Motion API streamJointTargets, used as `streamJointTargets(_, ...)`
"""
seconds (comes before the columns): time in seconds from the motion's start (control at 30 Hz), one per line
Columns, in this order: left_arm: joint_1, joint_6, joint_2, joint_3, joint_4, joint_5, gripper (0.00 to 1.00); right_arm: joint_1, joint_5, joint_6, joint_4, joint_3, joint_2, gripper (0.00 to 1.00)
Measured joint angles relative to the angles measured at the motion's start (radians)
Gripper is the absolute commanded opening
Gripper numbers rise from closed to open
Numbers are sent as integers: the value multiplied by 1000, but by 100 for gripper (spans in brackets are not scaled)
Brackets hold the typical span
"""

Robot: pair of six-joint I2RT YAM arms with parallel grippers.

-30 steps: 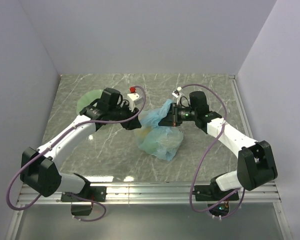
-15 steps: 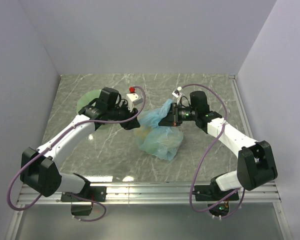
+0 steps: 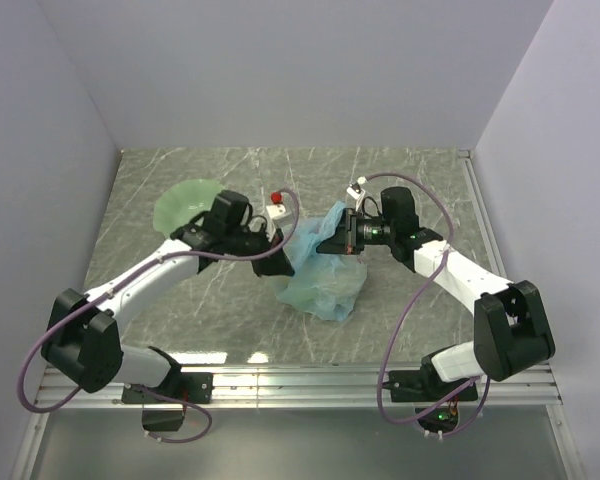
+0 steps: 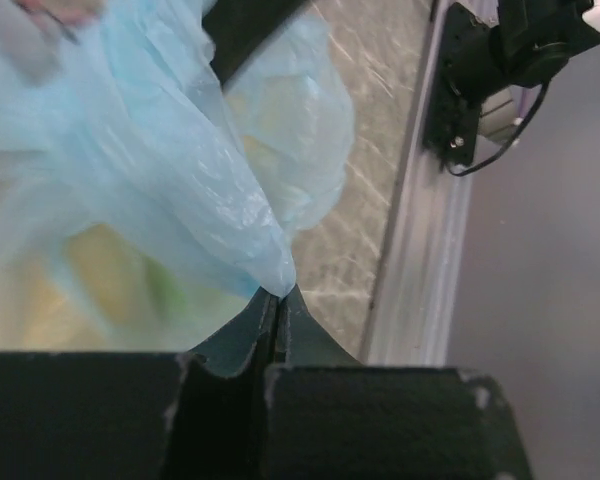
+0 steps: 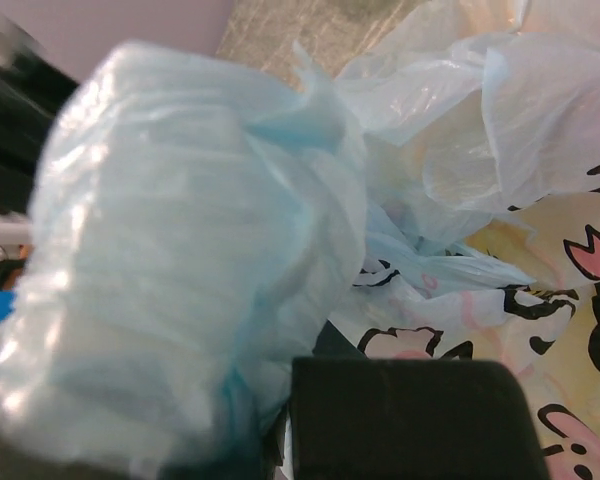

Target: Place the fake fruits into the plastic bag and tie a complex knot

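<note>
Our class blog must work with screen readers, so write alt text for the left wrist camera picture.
The left pincer is shut on a fold of the light-blue plastic bag, which fills the left side. Hazy yellow and green fake fruits show through it; the marbled table lies beyond.

Top camera looks down from high behind; both wrist cameras sit very close on the bag (image 3: 322,285), seen in all.

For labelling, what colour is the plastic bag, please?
Plastic bag: translucent light blue; left wrist view.
</note>
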Motion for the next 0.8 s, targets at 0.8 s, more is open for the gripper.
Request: streamJointTargets(0.8, -68, -951, 357, -175, 1038, -259, 0, -6, -44, 101, 154, -55, 11, 0)
